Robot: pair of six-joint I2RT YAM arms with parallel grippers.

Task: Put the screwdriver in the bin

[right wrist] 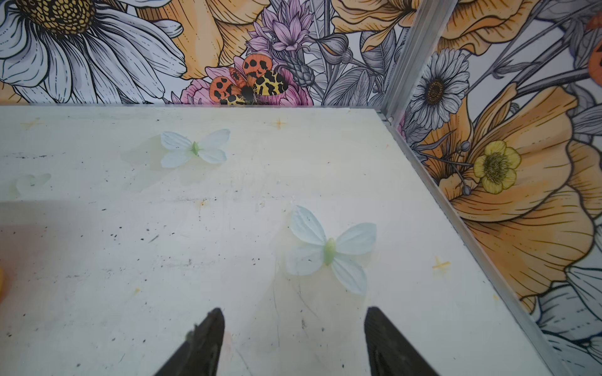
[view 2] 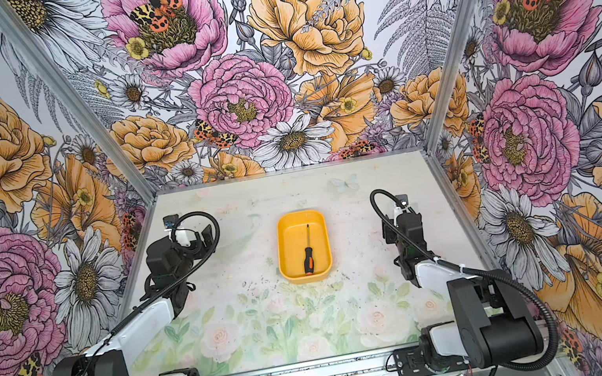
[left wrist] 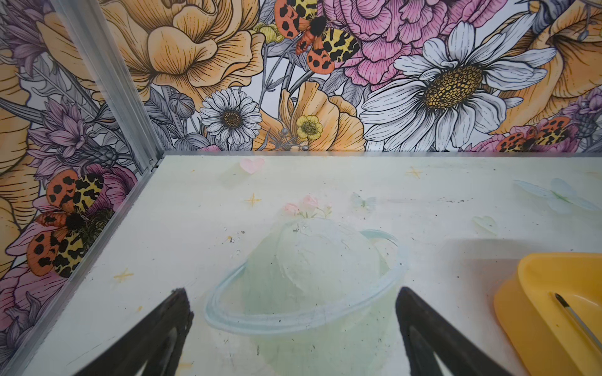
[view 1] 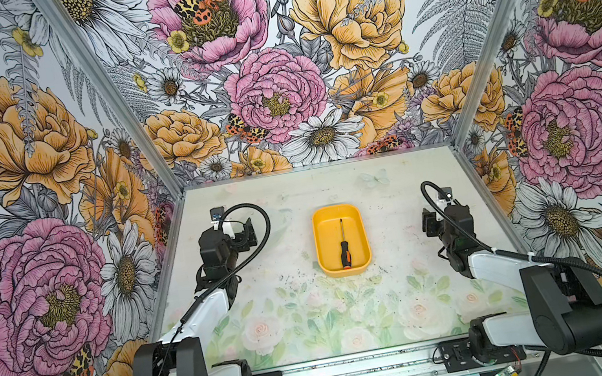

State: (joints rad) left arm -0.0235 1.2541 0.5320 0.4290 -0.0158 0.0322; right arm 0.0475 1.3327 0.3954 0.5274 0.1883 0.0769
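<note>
The screwdriver [view 1: 344, 249] [view 2: 308, 255], with a black-and-orange handle and thin dark shaft, lies lengthwise inside the yellow bin [view 1: 324, 234] [view 2: 289, 245] at the table's middle in both top views. Nothing holds it. My left gripper [view 1: 245, 232] [view 2: 206, 236] hovers to the left of the bin, well apart from it. In the left wrist view my left gripper [left wrist: 291, 290] stands open over bare table, with the bin [left wrist: 518, 312] and the screwdriver's shaft [left wrist: 575, 320] off to one side. My right gripper [view 1: 427, 223] [view 2: 388, 232] [right wrist: 293, 311] is right of the bin, open and empty.
Flower-patterned walls [view 1: 272, 78] enclose the table on three sides, joined by metal corner posts [view 1: 175, 185]. A metal rail [view 1: 362, 369] with both arm bases runs along the front edge. Butterflies [right wrist: 329, 250] and a ringed planet [left wrist: 309, 270] are flat prints on the tabletop.
</note>
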